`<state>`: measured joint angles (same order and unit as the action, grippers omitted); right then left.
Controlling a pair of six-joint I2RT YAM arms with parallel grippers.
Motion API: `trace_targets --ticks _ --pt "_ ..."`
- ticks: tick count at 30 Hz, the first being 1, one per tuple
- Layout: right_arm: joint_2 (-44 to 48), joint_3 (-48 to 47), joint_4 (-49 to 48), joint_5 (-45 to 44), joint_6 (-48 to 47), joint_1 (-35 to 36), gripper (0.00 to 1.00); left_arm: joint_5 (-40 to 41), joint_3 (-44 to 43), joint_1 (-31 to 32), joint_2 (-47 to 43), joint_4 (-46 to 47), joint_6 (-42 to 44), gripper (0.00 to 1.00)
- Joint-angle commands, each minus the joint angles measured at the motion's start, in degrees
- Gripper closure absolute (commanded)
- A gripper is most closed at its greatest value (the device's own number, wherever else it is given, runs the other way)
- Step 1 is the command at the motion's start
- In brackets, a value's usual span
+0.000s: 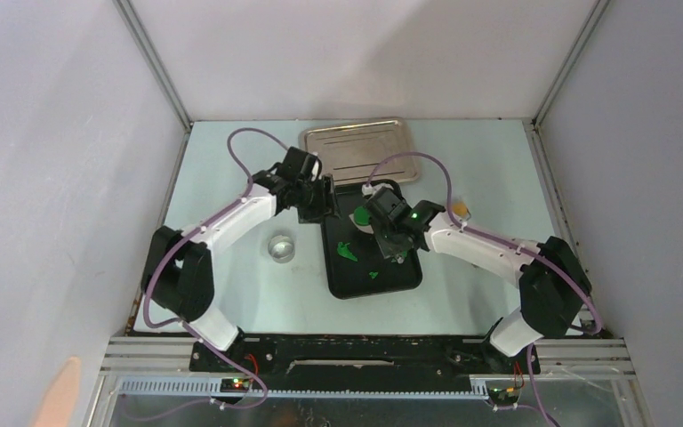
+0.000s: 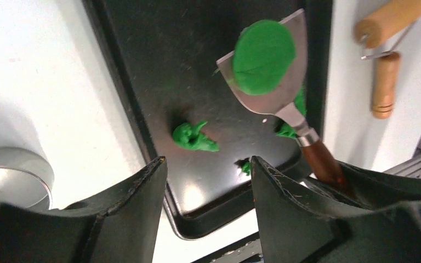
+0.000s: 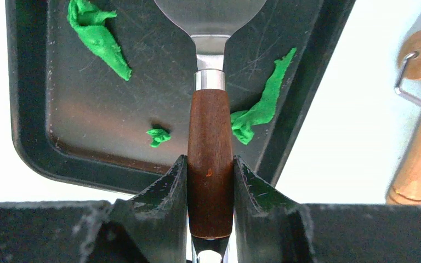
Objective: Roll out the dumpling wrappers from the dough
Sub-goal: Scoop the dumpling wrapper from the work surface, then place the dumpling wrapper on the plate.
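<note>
Right pincer (image 3: 210, 167) around smooth wooden handle (image 3: 210, 126)

wrapper (image 2: 264, 55): brt green | tray (image 2: 159, 66): blk | spatula handle (image 3: 210, 164): red-brown | roller (image 2: 390, 21): tan

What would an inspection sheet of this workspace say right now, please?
Surface: pale table, black tray in the middle.
Job's things: round green wrapper lying on the spatula blade; green scraps on the black tray.
Clutter: metal ring, steel tray, wooden roller on the table.
Grippers: left gripper open, empty; right gripper shut on the spatula handle.
Cables: purple cables loop off both arms.
Surroundings: plain white walls.
</note>
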<state>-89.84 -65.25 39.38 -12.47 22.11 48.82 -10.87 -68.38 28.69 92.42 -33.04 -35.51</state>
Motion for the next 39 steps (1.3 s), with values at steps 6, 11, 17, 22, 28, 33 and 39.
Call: trace_targets --ticks 6,11,17,22,28,33,39 --pt "-2.65 -16.37 2.42 -0.35 -8.34 -7.63 1.0 1.05 -14.78 -5.74 2.47 -7.45 4.2 0.38" --pt "-11.56 -27.76 5.78 2.79 -11.58 -13.24 1.0 1.28 -25.4 -10.93 12.37 -10.19 4.36 0.4" --pt "-21.51 -37.67 2.89 3.94 -16.48 -16.31 1.0 -6.01 -44.64 -11.79 23.16 -12.56 3.72 0.4" --pt "-26.3 -41.64 -0.95 7.55 -18.15 -18.18 1.0 -17.39 -48.81 -12.01 28.76 -2.86 -4.16 0.43" --pt "-27.49 -41.53 -3.69 10.71 -17.86 -19.17 1.0 -29.4 -39.15 -12.07 31.97 26.0 -24.37 0.46" --pt "-27.81 -41.08 -4.96 11.85 -17.25 -19.93 1.0 -31.86 -38.09 -12.23 36.21 38.91 -36.87 0.57" --pt "-29.03 -41.59 -5.01 10.93 -17.01 -20.33 1.0 -32.46 -34.69 -11.99 35.94 41.11 -39.43 0.59"
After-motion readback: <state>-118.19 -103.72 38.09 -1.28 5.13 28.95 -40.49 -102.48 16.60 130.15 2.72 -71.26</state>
